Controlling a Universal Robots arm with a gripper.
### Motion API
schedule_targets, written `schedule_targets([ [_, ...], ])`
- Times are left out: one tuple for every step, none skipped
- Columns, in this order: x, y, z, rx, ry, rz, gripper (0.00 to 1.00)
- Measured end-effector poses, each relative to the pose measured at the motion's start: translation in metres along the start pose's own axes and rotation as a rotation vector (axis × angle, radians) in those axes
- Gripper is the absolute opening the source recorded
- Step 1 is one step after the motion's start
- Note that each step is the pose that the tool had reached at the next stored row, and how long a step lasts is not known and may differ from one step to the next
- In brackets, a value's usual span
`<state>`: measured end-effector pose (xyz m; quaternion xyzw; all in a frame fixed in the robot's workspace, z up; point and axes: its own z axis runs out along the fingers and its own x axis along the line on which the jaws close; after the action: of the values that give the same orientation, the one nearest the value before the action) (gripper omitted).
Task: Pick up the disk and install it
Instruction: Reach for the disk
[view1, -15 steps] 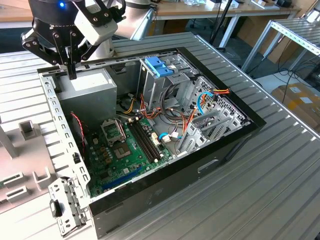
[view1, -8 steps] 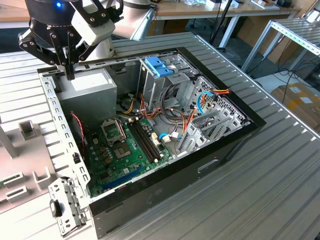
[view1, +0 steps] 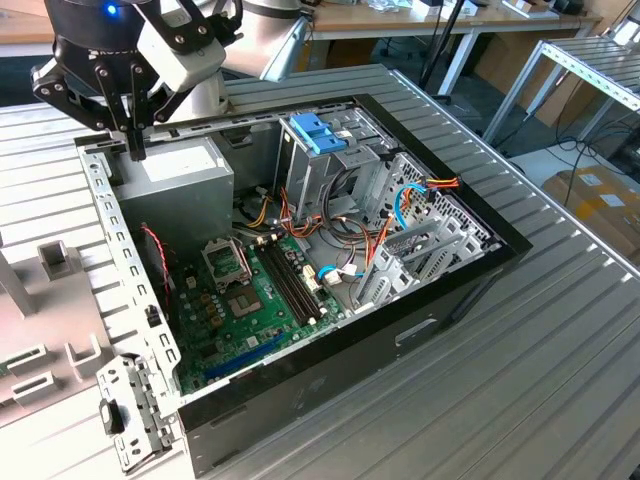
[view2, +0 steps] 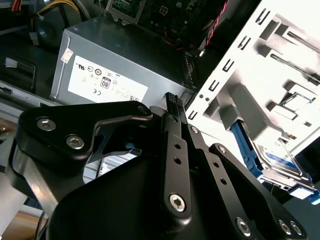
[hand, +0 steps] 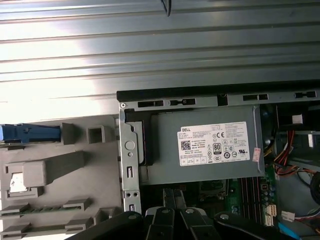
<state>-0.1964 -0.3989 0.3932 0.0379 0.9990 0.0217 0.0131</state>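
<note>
The disk is a silver drive with a blue-and-white label and blue side rails. It rests in a pale grey holder outside the computer case. In the first wrist view its blue rail shows edge-on at the holder's end. My gripper hangs over the case's rear corner, just above the grey power supply. Its black fingers are shut together with nothing between them. The gripper is well apart from the disk.
The open computer case lies on a ribbed metal table, with the green motherboard and loose cables inside. A bare blue bracket sits on the drive cage. A grey slotted fixture stands at the exterior view's left.
</note>
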Motion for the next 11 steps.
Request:
schedule_targets([
  [0.0004,0.0000,0.0000,0.0000,0.0000,0.000,0.11],
  [0.0008,-0.0001,0.0000,0.0000,0.0000,0.000,0.11],
  [0.0014,-0.0001,0.0000,0.0000,0.0000,0.000,0.11],
  [0.0020,-0.0002,-0.0001,0.0000,0.0000,0.000,0.11],
  [0.0025,-0.0002,-0.0001,0.0000,0.0001,0.000,0.11],
  [0.0033,-0.0003,-0.0001,0.0000,0.0000,0.000,0.11],
  [0.0038,-0.0003,-0.0001,-0.0001,0.0000,0.000,0.11],
  [0.0044,-0.0003,-0.0001,0.0000,0.0000,0.000,0.11],
  [0.0052,-0.0004,-0.0001,0.0000,0.0000,0.000,0.11],
  [0.0056,-0.0004,-0.0001,0.0000,0.0000,0.000,0.11],
  [0.0059,-0.0004,-0.0002,0.0000,0.0001,0.000,0.11],
])
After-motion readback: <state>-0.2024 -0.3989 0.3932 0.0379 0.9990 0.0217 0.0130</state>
